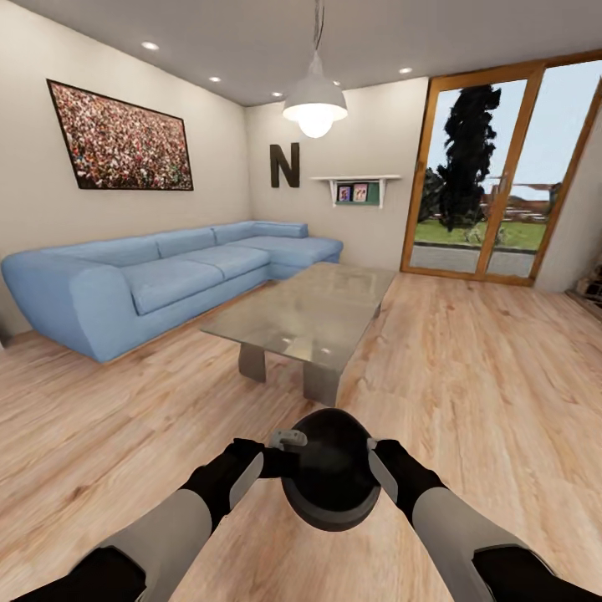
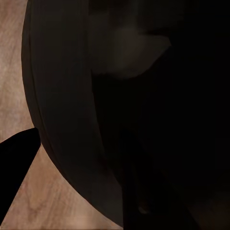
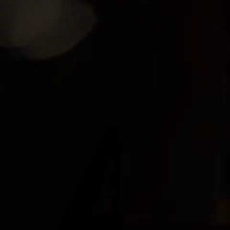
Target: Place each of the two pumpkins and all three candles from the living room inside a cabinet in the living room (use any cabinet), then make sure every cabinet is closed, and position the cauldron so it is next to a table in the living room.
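Nearest the robot, the cauldron (image 1: 330, 481) hangs above the wood floor (image 1: 468, 376), pressed between the left gripper (image 1: 280, 456) and the right gripper (image 1: 376, 460), one at each side of its rim; whether either set of jaws pinches the rim or merely pushes against the wall I cannot tell, since both wrist views are almost wholly dark. Just beyond stands the glass-topped table (image 1: 309, 313), so the cauldron seems close to its last step but is not yet set down beside it. Past that, the blue sofa (image 1: 150, 280) lines the wall; the state of the pumpkin, candle and cabinet steps cannot be judged here.
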Available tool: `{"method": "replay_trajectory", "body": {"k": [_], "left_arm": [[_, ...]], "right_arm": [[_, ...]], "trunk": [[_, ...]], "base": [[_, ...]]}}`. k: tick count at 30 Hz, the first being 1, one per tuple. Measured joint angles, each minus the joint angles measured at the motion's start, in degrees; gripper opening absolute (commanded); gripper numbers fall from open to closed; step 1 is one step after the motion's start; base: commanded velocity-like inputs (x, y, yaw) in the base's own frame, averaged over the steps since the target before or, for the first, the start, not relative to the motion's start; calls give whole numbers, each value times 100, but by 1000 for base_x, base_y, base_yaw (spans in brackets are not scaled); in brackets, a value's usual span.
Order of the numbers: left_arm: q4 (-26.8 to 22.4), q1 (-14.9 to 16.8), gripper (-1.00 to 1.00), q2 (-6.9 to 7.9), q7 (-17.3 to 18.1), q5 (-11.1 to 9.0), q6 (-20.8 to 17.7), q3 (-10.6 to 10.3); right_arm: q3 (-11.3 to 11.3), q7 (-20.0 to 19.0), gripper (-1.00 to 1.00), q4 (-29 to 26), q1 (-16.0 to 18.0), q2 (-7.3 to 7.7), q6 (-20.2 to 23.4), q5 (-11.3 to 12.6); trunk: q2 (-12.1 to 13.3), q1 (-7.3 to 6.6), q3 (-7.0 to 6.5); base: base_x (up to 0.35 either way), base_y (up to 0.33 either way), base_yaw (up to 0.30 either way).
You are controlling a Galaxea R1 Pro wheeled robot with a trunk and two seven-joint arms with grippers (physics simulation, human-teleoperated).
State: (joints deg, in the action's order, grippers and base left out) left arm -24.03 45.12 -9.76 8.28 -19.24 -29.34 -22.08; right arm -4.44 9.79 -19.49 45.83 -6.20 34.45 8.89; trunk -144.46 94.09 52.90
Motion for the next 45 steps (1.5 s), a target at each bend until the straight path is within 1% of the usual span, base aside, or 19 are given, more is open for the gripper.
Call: {"method": "replay_trajectory", "body": {"k": [22, 29, 45], "left_arm": [[3, 1, -100, -3, 2, 8, 2, 4], [5, 1, -100, -2, 1, 1, 1, 0], [10, 2, -100, -1, 7, 5, 3, 3]], "right_arm": [[-1, 0, -100, 0, -1, 2, 0, 2], [-3, 6, -100, -1, -2, 1, 2, 9], [-8, 14, -100, 0, -2, 1, 2, 22]], "trunk": [[0, 1, 0], [0, 1, 0], [0, 1, 20]], "base": [[115, 299, -14], [85, 311, -204], [83, 311, -276]]}}
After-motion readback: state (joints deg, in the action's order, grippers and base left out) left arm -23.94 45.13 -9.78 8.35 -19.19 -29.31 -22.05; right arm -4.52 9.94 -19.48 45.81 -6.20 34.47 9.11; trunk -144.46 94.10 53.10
